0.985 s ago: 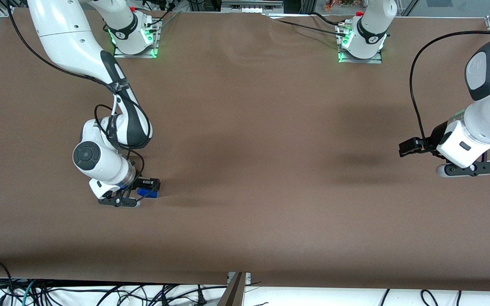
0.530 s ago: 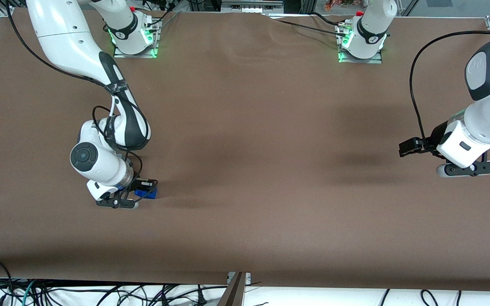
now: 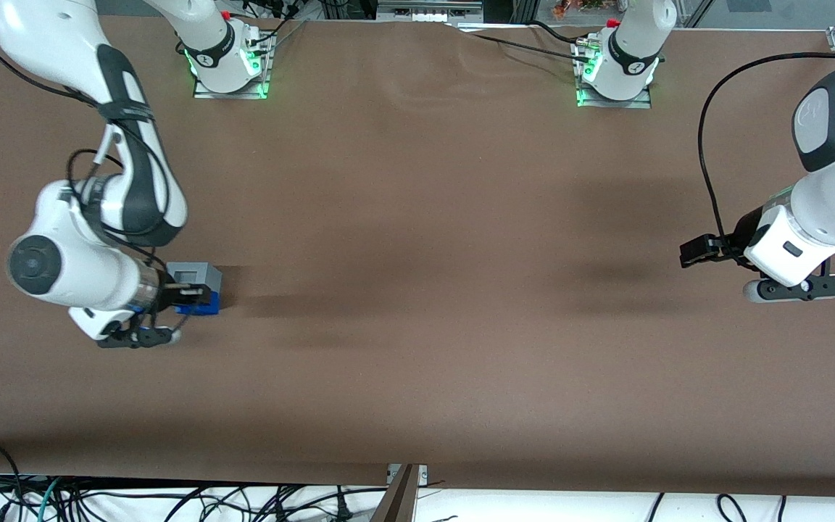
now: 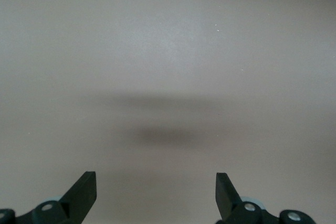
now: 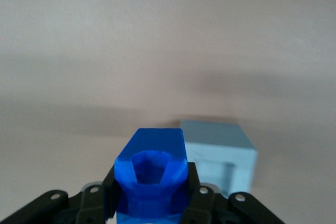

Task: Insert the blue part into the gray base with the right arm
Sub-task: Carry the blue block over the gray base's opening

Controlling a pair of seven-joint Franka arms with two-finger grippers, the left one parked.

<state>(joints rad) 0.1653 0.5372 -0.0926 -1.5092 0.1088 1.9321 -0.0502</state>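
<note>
The claw (image 3: 187, 297) grips the unmarked blue part (image 5: 152, 174), just beside the gray base (image 3: 196, 275).

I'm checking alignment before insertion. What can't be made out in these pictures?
- Front view: part of the small bright blue plastic block, hidden by the black end effector shut on it.
- Right wrist view: the recess depth of the light gray plastic cube, partly hidden by the block.
- Any view: whether block and cube touch.
</note>
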